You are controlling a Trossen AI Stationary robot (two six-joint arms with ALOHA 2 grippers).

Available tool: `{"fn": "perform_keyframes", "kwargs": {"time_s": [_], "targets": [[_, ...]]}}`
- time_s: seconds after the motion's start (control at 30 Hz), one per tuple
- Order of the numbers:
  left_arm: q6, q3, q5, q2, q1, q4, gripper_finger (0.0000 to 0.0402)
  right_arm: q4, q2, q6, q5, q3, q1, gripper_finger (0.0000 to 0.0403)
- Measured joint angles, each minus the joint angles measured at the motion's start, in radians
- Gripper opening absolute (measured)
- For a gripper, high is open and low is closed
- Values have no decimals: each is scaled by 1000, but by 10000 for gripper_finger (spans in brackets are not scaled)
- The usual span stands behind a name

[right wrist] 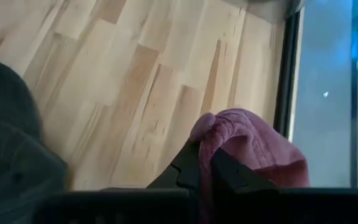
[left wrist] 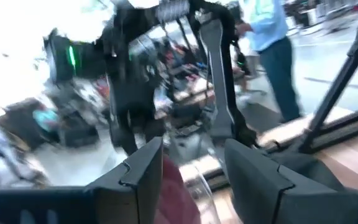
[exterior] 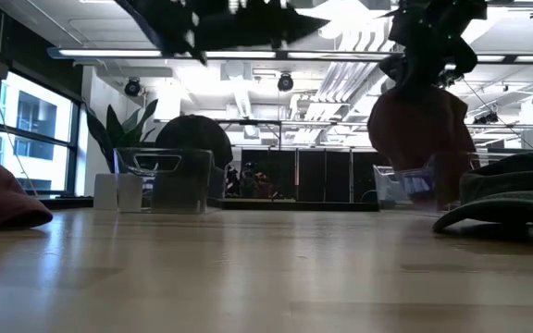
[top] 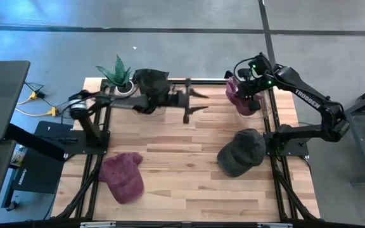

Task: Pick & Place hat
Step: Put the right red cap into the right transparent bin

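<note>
maroon hat pinched in right hand over clear bin, left hand spread empty

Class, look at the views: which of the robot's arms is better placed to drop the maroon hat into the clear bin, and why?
The right. The right gripper is shut on a maroon hat above the clear bin; the left gripper is open over the table's middle.

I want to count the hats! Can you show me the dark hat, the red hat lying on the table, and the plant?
dark hat (top: 243,152): high view, on its crown.
red hat lying on the table (top: 123,176): high view, middle of its crown.
plant (top: 118,71): high view, on its green leaves.
</note>
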State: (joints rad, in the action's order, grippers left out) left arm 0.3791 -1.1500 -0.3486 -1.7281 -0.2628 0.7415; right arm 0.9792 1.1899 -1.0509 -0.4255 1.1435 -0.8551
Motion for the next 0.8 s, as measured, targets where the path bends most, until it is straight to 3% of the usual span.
{"fn": "perform_keyframes", "kwargs": {"time_s": [0.23,0.37,0.53,0.67,0.8], "targets": [[-75,-313,-235,-258,-103,-145,208,-33,-31,20,-97,0,0,3],[-54,-501,-218,-386,-104,-256,262,-34,-41,39,-131,0,5,2],[12,-660,-113,-469,-96,-412,310,-31,-50,66,-143,0,26,3],[90,-702,-117,-494,-88,-511,305,-31,-59,77,-142,0,42,2],[138,-708,-125,-540,-75,-540,265,-24,-69,93,-119,0,44,6]]}}
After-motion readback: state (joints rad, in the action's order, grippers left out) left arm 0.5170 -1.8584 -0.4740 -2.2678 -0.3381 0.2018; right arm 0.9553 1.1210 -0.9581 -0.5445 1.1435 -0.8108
